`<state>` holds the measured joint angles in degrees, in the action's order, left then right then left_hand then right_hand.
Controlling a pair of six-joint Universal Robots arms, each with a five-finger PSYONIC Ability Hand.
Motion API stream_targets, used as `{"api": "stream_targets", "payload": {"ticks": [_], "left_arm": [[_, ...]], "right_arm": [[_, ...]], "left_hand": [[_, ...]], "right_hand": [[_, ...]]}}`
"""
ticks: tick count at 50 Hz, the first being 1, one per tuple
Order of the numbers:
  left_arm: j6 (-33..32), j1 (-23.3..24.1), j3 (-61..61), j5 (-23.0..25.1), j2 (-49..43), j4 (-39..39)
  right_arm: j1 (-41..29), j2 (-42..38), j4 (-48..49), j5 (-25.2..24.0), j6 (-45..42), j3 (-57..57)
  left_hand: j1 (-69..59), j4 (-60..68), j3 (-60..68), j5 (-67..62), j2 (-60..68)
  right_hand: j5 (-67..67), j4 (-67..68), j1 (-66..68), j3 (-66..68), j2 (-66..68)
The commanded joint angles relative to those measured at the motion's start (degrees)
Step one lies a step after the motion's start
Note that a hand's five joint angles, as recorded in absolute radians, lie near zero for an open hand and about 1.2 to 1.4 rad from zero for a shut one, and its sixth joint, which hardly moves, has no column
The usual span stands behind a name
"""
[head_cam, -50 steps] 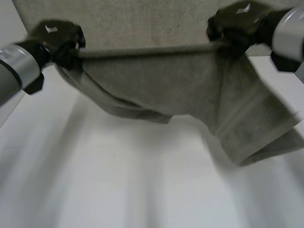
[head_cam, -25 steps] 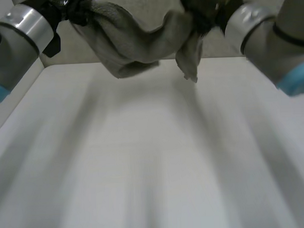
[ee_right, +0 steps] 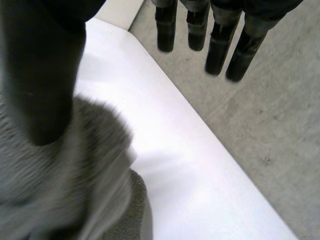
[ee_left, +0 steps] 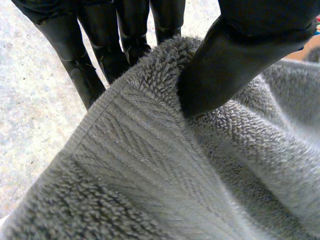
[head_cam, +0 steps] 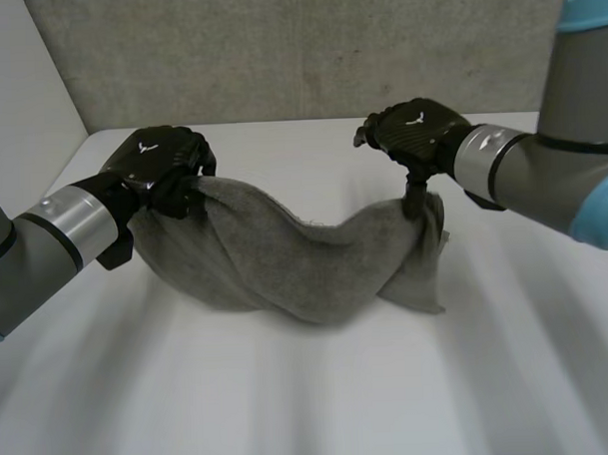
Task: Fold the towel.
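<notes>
Fold is not made yet. The towel (head_cam: 305,267) is one bunched, sagging rope of cloth slung between the two hands, its belly hanging above the white table (head_cam: 291,418), with no flat layer and no clean crease anywhere (so basically everything is left: spread it, line up the edges, lay one half over the other).

Left hand (head_cam: 160,165) is clamped on the towel's left end, held well above the table. In the left wrist view the thumb (ee_left: 235,60) presses the hemmed edge of the towel (ee_left: 150,165) against the fingers (ee_left: 100,45), a firm pinch right on the border (looks like a corner, but I can't be sure).

Right hand (head_cam: 413,132) sits over the towel's right end, which stands up in a small peak under it. In the right wrist view its fingers (ee_right: 217,45) are straight and spread, well apart from the cloth, and only the thumb (ee_right: 42,75) touches the towel (ee_right: 75,170). I read that as a slack hand, not a grip (whether the thumb hooks any cloth is hidden).

Towel hangs over mid-table, nearer the far edge, between the hands.
</notes>
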<state>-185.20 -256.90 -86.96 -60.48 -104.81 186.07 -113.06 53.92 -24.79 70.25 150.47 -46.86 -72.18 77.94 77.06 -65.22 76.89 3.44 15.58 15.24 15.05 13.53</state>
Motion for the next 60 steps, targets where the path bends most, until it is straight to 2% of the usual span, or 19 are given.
{"api": "stream_targets", "payload": {"ticks": [1,3,6,8,11,16,23,26,33,35,36,38,39,40,52,54,57,59,60], "left_arm": [[0.7,0.1,0.2,-0.3,-0.7,0.8],[1.0,-0.3,0.2,-0.3,-0.6,0.8],[1.5,-0.6,0.5,-0.3,-0.7,0.9],[1.5,-0.7,0.6,-0.3,-0.8,0.9],[1.9,-1.1,0.6,-0.3,-1.0,0.9],[3.0,-1.2,0.6,-0.3,-0.9,0.9],[7.0,-2.6,0.5,-0.3,1.2,0.8],[7.8,-3.0,0.3,-0.2,2.0,0.9],[9.3,-3.9,-0.1,0.0,4.7,0.9],[9.4,-4.0,0.0,0.0,5.5,0.9],[9.7,-4.0,0.5,0.0,6.1,0.8],[10.3,-3.9,0.6,0.0,6.8,0.8],[11.3,-3.8,0.7,0.0,7.7,0.8],[11.3,-3.8,0.7,0.0,7.7,0.8],[20.1,-4.2,1.5,0.6,17.0,1.0],[20.5,-4.5,2.7,0.6,18.3,0.9],[20.9,-5.4,5.6,0.5,20.5,0.5],[21.3,-5.6,7.2,0.5,21.4,0.3],[21.9,-5.9,8.5,0.5,22.4,0.3]], "right_arm": [[-1.9,-0.8,1.3,4.6,2.6,-6.0],[-1.5,3.9,4.4,5.0,4.3,-14.2],[-1.2,6.8,6.7,5.0,5.5,-18.8],[-1.1,11.9,11.1,4.8,6.9,-27.9],[-1.1,15.6,15.8,4.8,7.6,-35.2],[-1.6,18.2,21.0,5.2,8.9,-42.4],[-1.9,18.2,23.1,5.1,13.3,-45.0],[-2.2,17.3,25.1,5.4,14.9,-45.3],[-2.5,17.5,26.8,5.6,15.8,-43.8],[-2.8,18.1,26.7,5.9,16.3,-41.2],[-2.8,18.1,26.7,5.9,16.3,-41.2],[-4.3,19.9,26.6,5.7,18.2,-38.8],[-4.3,19.9,26.6,5.7,18.2,-38.7],[-4.6,20.4,26.6,5.2,19.3,-37.8],[-5.0,22.6,21.3,3.6,22.7,-29.7],[-4.8,27.2,18.7,3.1,22.8,-23.2],[-4.7,29.0,17.3,3.1,22.9,-19.1],[-4.4,29.8,14.1,3.2,24.0,-9.6],[-4.4,29.8,14.1,3.2,24.0,-9.6]], "left_hand": [[-7.8,2.1,2.9,-4.8,3.1],[-7.8,2.1,2.9,-4.8,3.1],[-7.8,2.1,2.9,-4.8,3.1],[-7.8,2.1,2.9,-4.8,3.1],[-7.8,2.1,2.9,-4.8,3.1],[-7.8,2.1,2.9,-4.8,3.1],[-7.8,2.1,2.9,-4.8,3.1],[-7.8,2.1,2.9,-4.8,3.1],[-7.8,2.1,2.9,-4.8,3.1],[-7.8,2.1,2.9,-4.8,3.1],[-7.8,2.1,2.9,-4.8,3.1],[-7.8,2.1,2.9,-4.8,3.1],[-7.8,2.1,2.9,-4.8,3.1],[-7.8,2.1,2.9,-4.8,3.1],[-7.8,2.1,2.9,-4.8,3.1],[-7.8,2.1,2.9,-4.8,3.1],[-7.8,2.1,2.9,-4.8,3.1],[-7.8,2.1,2.9,-4.8,3.1],[-7.8,2.1,2.9,-4.8,3.1]], "right_hand": [[-3.4,-5.6,-5.2,-5.1,-3.5],[-3.4,-5.6,-5.2,-5.1,-3.5],[-3.4,-5.6,-5.2,-5.1,-3.5],[-3.4,-5.6,-5.2,-5.1,-3.5],[-3.4,-5.6,-5.2,-5.1,-3.5],[-3.4,-5.6,-5.2,-5.1,-3.5],[-3.4,-5.6,-5.2,-5.1,-3.5],[2.8,0.7,1.0,1.2,2.7],[15.0,12.8,13.2,13.4,14.9],[31.4,29.2,29.6,29.7,31.3],[31.5,29.3,29.7,29.9,31.4],[58.6,56.4,56.8,57.0,58.5],[58.7,56.6,56.9,57.1,58.6],[66.5,64.3,64.7,64.9,66.4],[66.6,64.4,64.8,64.9,66.5],[66.6,64.4,64.8,64.9,66.5],[66.6,64.4,64.8,64.9,66.5],[66.6,64.4,64.8,64.9,66.5],[66.6,64.4,64.8,64.9,66.5]]}}
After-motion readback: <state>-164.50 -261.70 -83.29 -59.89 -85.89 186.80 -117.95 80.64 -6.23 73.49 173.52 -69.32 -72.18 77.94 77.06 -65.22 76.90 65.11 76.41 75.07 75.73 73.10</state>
